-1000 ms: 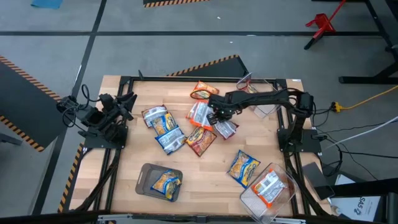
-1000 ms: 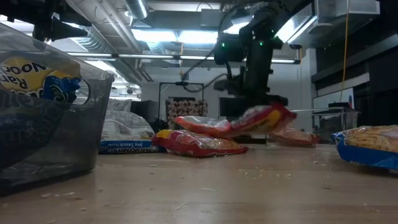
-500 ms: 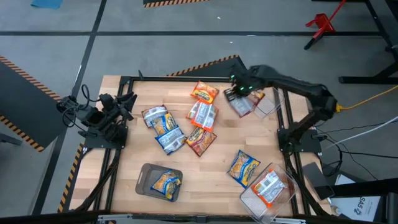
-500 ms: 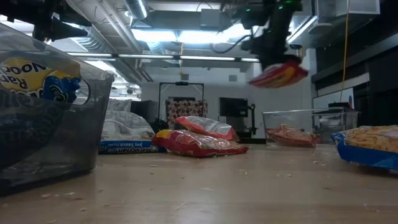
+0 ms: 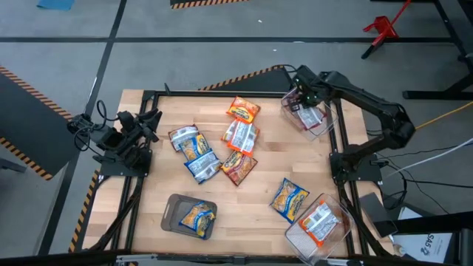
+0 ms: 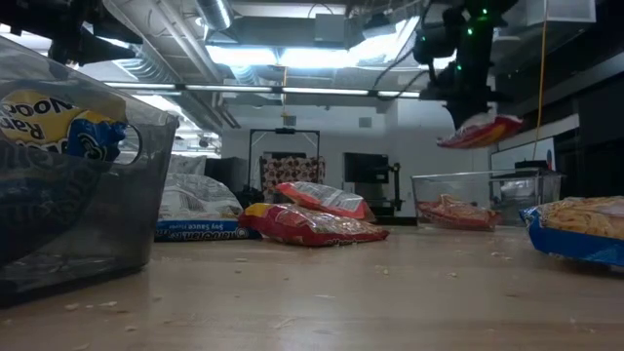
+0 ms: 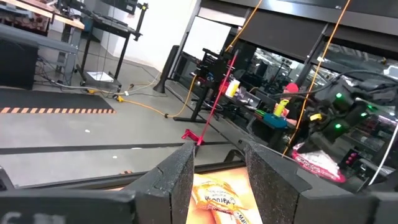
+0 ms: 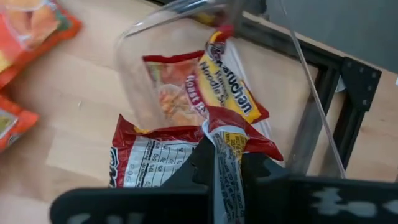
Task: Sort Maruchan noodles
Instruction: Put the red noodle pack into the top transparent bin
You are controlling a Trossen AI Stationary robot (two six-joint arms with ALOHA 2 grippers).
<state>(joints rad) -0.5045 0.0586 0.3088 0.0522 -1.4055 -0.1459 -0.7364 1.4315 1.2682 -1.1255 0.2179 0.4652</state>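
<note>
Dark red and crinkly, the noodle packet (image 8: 186,155) hung pinched by its edge in the right gripper (image 8: 227,165), held above the clear bin (image 5: 325,127) at the table's far right corner. That bin already held a matching red packet (image 8: 205,87), so the carry there looked like sorting by colour. The left gripper (image 7: 217,180) waited at the left edge, fingers apart and empty.

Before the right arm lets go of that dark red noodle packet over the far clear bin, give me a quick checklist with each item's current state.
1. Right end effector shut on the dark red crinkly noodle packet: ok, edge pinched between the fingers.
2. Packet lifted off the wooden table: ok, low view shows it hanging in the air.
3. Packet over the far clear plastic bin: ok in the high view.
4. Bin's contents match: ok, one dark red packet inside.
5. Packet wholly within the bin's rim: cannot tell.
6. Left end effector out of the way: ok, at the table's left edge.
</note>
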